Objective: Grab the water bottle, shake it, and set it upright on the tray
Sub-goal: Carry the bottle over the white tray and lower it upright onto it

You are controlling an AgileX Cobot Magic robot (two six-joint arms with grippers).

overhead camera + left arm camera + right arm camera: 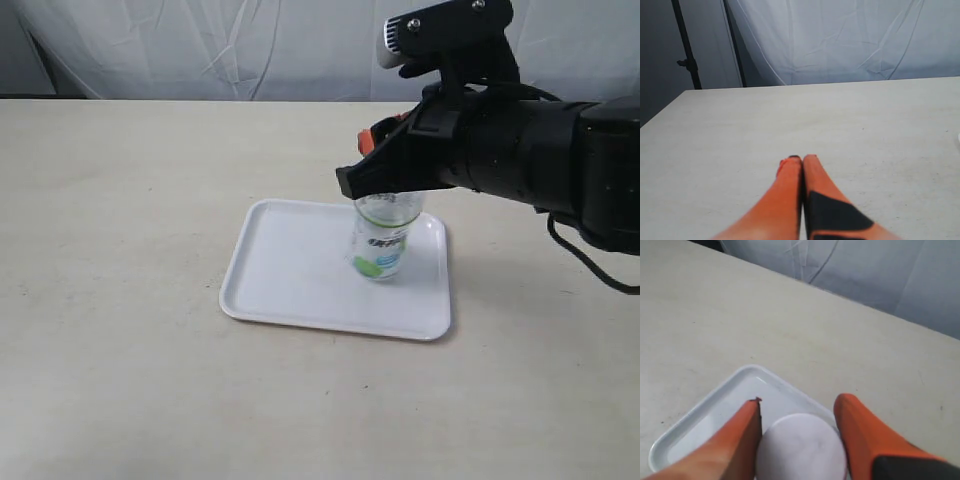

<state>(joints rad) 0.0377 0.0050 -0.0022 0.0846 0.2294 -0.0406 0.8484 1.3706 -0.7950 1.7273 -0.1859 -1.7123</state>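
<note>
**A:** What fills most of the scene?

**B:** The pale table [120, 250]. The black right arm [540, 160] reaches in over its middle from the right of the exterior view.

**A:** Why there?

**B:** That is where the white tray [290, 270] lies, and the task ends on it. The arm hangs above the tray's right-hand half.

**A:** Where is the water bottle?

**B:** The water bottle [380, 245] is upright over that same half, its green-and-white label [380, 250] facing the exterior camera. Its base sits at the tray floor or just above it. The views do not show whether it bears down yet.

**A:** How is it held?

**B:** From above. The right gripper [799, 399] comes down over the top, with one orange finger on each side of the white cap [802, 450]. Both fingers [740, 440] lie flush against the cap, so the claw looks clamped on the bottle. A grip from the top keeps the bottle vertical, which suits standing it up.

**A:** Which step is this?

**B:** Probably the shaking, with the setting-down still to come. The bottle is tall on a narrow base. If the gripper lets go before the base rests flat, the bottle could tip.

**A:** What about the other claw?

**B:** The left gripper [801, 158] has its fingers pressed together on nothing. It sits over bare table, likely parked out of the way.
</note>
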